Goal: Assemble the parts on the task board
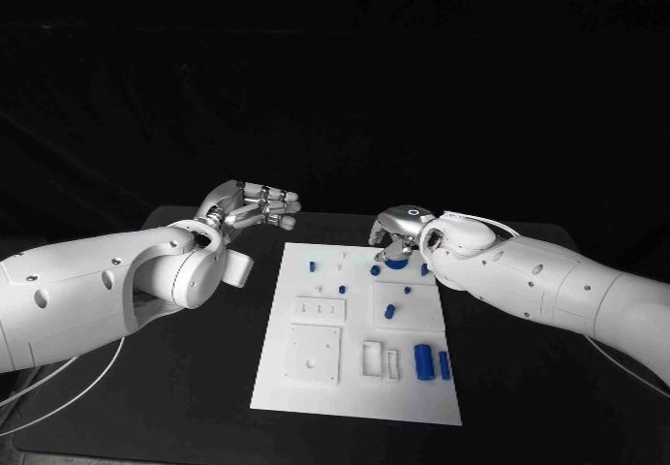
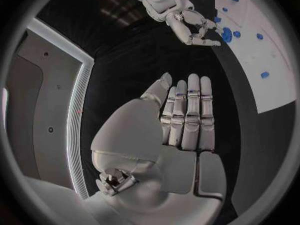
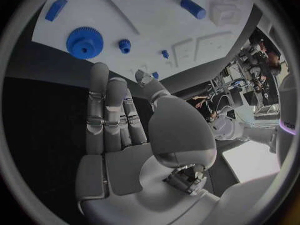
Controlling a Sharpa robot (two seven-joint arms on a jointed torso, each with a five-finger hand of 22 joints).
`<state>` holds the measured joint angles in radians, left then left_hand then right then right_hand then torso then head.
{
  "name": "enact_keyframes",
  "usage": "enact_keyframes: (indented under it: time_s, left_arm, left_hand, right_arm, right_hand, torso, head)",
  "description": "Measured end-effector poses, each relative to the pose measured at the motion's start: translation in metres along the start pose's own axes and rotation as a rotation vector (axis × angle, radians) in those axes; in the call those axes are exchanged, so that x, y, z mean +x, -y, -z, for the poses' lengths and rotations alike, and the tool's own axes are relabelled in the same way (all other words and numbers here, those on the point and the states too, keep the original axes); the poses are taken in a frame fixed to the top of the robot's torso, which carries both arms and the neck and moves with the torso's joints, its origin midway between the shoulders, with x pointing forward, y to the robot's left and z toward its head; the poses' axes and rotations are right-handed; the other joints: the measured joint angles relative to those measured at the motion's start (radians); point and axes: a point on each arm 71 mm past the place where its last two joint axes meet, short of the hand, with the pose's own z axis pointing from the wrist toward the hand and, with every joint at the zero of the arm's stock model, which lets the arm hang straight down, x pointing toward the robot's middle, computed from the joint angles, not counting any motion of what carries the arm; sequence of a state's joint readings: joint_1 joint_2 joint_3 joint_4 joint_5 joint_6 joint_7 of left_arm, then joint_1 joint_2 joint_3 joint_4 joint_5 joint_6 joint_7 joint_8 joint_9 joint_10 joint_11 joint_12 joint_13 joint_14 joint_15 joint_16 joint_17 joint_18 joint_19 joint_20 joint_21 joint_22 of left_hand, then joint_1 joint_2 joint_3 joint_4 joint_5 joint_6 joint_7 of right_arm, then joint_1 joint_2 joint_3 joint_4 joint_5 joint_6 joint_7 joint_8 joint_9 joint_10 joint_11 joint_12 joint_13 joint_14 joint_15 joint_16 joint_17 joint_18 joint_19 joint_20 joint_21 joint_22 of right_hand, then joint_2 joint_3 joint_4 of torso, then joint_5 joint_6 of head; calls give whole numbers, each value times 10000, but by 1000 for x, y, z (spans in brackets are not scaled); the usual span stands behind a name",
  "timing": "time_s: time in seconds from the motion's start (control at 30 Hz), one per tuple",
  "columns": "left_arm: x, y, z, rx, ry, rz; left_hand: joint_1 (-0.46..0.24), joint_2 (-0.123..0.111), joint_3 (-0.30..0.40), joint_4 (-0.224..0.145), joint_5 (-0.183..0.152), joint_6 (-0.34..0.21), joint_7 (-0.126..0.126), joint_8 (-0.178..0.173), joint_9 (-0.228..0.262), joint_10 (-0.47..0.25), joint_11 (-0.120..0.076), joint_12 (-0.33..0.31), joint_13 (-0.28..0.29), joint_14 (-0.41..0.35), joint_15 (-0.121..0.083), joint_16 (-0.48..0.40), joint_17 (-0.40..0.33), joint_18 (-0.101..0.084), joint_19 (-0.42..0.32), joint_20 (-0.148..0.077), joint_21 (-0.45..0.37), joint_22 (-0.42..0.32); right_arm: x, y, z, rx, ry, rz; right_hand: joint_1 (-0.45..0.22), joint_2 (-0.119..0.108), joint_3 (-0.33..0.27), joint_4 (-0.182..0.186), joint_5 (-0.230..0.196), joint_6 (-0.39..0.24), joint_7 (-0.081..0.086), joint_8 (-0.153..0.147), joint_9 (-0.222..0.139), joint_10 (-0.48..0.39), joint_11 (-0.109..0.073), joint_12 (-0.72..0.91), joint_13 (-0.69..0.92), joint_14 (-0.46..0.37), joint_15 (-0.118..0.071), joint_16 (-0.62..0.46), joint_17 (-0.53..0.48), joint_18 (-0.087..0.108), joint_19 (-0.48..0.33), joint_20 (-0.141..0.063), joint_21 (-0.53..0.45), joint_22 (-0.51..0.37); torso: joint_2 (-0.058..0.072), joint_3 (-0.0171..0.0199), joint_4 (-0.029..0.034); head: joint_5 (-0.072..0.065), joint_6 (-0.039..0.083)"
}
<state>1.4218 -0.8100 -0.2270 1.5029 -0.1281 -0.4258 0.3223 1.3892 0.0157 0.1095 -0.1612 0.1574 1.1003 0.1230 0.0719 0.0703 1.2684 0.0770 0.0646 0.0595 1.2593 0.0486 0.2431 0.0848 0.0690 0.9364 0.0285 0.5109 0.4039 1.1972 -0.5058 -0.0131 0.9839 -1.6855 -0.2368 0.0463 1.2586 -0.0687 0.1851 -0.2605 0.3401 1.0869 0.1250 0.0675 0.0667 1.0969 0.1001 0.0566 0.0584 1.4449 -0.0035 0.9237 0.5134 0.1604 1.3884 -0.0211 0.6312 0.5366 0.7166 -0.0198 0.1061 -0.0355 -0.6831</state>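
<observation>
Task board (image 1: 315, 387) with blue parts (image 1: 423, 361)

Task board (image 1: 315, 383) near corner

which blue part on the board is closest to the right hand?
The large blue gear, at the task board's far end right by the right hand. It is the biggest, toothed disc; the other blue parts are smaller and lie farther off.

A flat white rectangular task board (image 1: 315, 387) is lying on the black counter (image 1: 559, 407). Small blue plastic parts are sitting across it: a large toothed gear (image 3: 84, 42) at the far end, a smaller gear (image 3: 124, 45) beside it, and two cylinders (image 1: 423, 361) near the right edge.
</observation>
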Motion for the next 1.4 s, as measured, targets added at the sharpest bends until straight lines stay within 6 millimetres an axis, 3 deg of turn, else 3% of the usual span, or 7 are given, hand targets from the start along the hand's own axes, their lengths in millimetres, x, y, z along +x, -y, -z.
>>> enact_keyframes:
  time_s: [0.23, 0.4, 0.7, 0.87, 1.1, 1.4]
  left_arm:
    - [0, 4, 0, 74, -36, -40]
    - [0, 5, 0, 110, -61, -55]
    - [1, 9, 0, 176, -113, -70]
    - [1, 11, 0, 212, -133, -81]
    - [1, 13, 0, 246, -154, -98]
    - [1, 14, 0, 256, -165, -111]
  left_hand:
    - [-52, -52, 0, 0, 0, -19, 20, 1, 0, 0, 0, 0, -1, -20, 19, 0, -9, 0, 56, 17, -80, -57]
    - [-52, -52, 0, 0, 0, -36, 36, 6, -1, 0, 0, 0, -1, -37, 36, 0, -9, 1, 73, 0, -104, -67]
    - [-52, -52, 0, 0, 0, -72, 0, 6, -1, -36, 36, 0, -1, -37, 36, 0, -22, 1, 109, 36, -174, -104]
    - [-52, -52, 0, 0, 0, -72, 1, 6, -2, -36, 36, 0, -2, -37, 36, 0, -22, 1, 108, 36, -174, -104]
    - [-52, -52, 0, 0, 0, -72, 1, 6, -2, -72, -1, 0, -2, -37, 36, 0, -21, 1, 108, 36, -174, -127]
    - [-51, -52, 0, 0, 0, -72, 1, 6, -2, -72, -1, 0, -3, -37, 36, 0, -21, 2, 108, 36, -229, -135]
  right_arm:
    - [7, -1, 1, 53, -270, 166]
    - [13, -2, 2, 78, -445, 247]
    - [17, -1, 3, 181, -567, 431]
    - [20, -2, 3, 205, -622, 488]
    - [22, -3, 3, 211, -666, 537]
    - [22, -3, 3, 219, -641, 592]
  right_hand:
    - [40, 40, -10, -50, 0, -1, 1, 0, -7, 0, 0, 0, 0, -1, 1, 127, -130, -2, 17, 17, -298, 413]
    - [40, 40, 181, -160, -71, -1, 1, 0, -8, 0, 0, 0, -1, -1, 0, 171, -156, -6, 91, 14, -457, 699]
    - [-33, -32, 960, -185, -302, 0, 1, 0, -7, 260, -111, 0, -1, -1, 0, 171, -168, -58, 145, -40, -589, 1148]
    - [-133, -132, 1569, -180, -500, 86, -27, 0, -7, 439, -145, 0, -1, -37, -34, 171, -184, -65, 179, -73, -589, 1506]
    - [-167, -98, 2285, -135, -873, 324, -88, 1, -6, 880, -251, 0, -2, -75, -71, 210, -178, -76, 200, -93, -456, 1936]
    - [-189, -76, 2796, 31, -1310, 557, -159, -1, 2, 1230, -368, 0, 9, -70, -147, 209, -174, -176, 120, -208, -319, 2439]
  torso:
    - [105, 30, 23]
    - [190, 40, 35]
    - [313, 53, 87]
    - [378, 53, 87]
    - [457, 53, 97]
    - [530, 47, 87]
  head:
    - [-40, 19]
    - [-58, 98]
    - [-114, 177]
    - [-96, 212]
    - [-81, 248]
    - [-55, 330]
